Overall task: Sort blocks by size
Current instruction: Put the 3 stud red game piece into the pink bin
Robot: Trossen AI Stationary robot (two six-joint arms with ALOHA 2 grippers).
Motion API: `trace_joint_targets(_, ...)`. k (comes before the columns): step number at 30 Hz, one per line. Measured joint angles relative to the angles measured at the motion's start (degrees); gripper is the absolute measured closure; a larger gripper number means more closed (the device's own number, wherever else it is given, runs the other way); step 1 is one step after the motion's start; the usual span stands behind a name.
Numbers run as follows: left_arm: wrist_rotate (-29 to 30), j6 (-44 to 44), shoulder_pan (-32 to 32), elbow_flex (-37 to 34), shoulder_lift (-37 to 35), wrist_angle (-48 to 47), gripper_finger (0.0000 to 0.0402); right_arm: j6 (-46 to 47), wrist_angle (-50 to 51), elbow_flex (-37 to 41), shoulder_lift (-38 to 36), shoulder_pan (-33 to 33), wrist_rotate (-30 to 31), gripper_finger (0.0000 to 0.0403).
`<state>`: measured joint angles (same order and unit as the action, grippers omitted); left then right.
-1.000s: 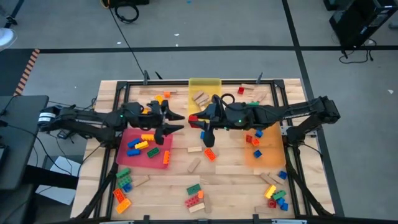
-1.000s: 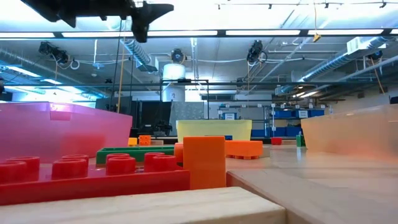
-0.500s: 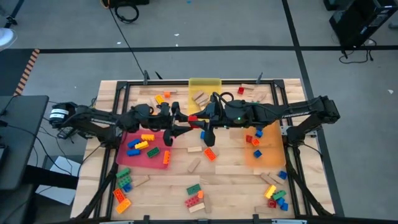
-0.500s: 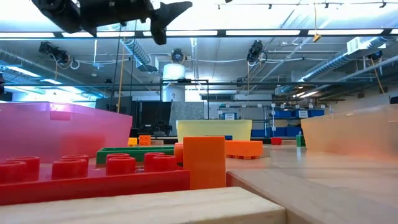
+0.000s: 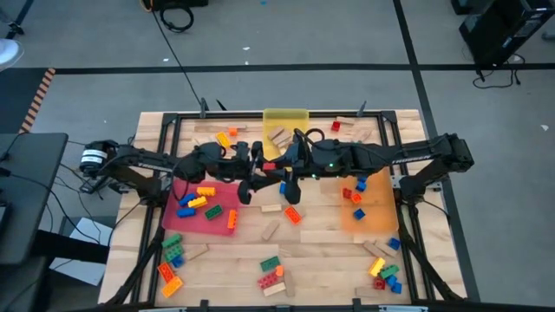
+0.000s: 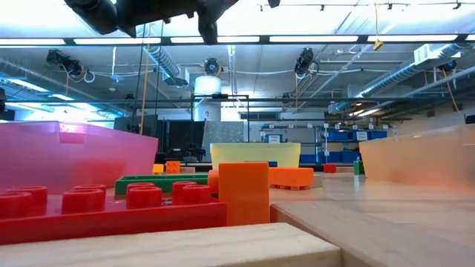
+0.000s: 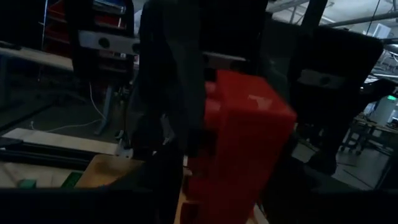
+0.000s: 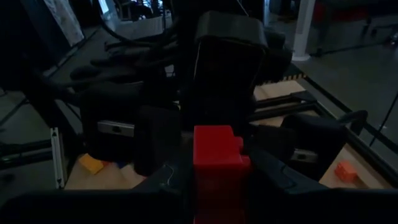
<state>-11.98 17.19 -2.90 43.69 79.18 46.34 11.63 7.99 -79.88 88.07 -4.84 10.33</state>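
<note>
My right gripper [image 5: 277,167] holds a red studded brick [image 5: 270,165] in the air over the middle of the table, between the yellow tray [image 5: 286,117] and the red tray [image 5: 212,224]. My left gripper [image 5: 258,171] faces it from the table's left, open, its fingers [image 8: 155,148] on either side of the brick's free end [image 7: 239,137]. In the low view only the left gripper [image 6: 208,21] shows, at the top. Several coloured blocks [image 5: 192,201] lie in the red tray. My right gripper pinches the red brick's lower part [image 8: 217,186] between its two fingers. The fingers come about level from the table's right side. The brick stands up out of the fingers, clear of the table. Whether my left gripper touches the brick, I cannot tell.
The orange tray [image 5: 373,217] holds a few small blocks at the right. Loose blocks lie at the near left [image 5: 171,251], near middle [image 5: 271,276] and near right [image 5: 384,269]. Wooden blocks lie in the yellow tray and near the table's middle [image 5: 270,229].
My left gripper has moved from above the red tray toward the table's right, up to the right gripper, and its fingers now stand around the red brick. The brick stays where it was.
</note>
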Motion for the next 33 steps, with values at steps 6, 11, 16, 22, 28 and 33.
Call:
trace_joint_targets(6,0.0,-1.2,0.0,0.0,0.0,0.1,0.03,1.5,0.0,0.0,0.0,0.0,-0.2,0.0293)
trace_joint_targets(11,0.1,-0.6,0.0,0.0,0.0,0.1,0.0306,3.6,0.0,0.0,0.0,0.3,-0.2,0.0287)
trace_joint_targets(16,0.3,-0.2,0.0,0.0,0.0,-1.6,0.0303,3.7,1.4,0.0,0.0,0.4,0.8,0.027)
trace_joint_targets(22,2.4,1.4,-0.1,0.1,-1.6,-10.8,0.0293,6.6,7.4,0.0,-1.0,0.5,3.9,0.0226)
trace_joint_targets(28,5.5,1.1,-0.1,0.0,-7.4,-24.6,0.0298,11.3,15.5,0.0,-2.0,0.5,4.4,0.0182)
trace_joint_targets(33,9.0,4.3,-0.1,0.0,-15.5,-43.0,0.0298,17.2,24.0,0.0,-2.0,-0.2,4.1,0.0168)
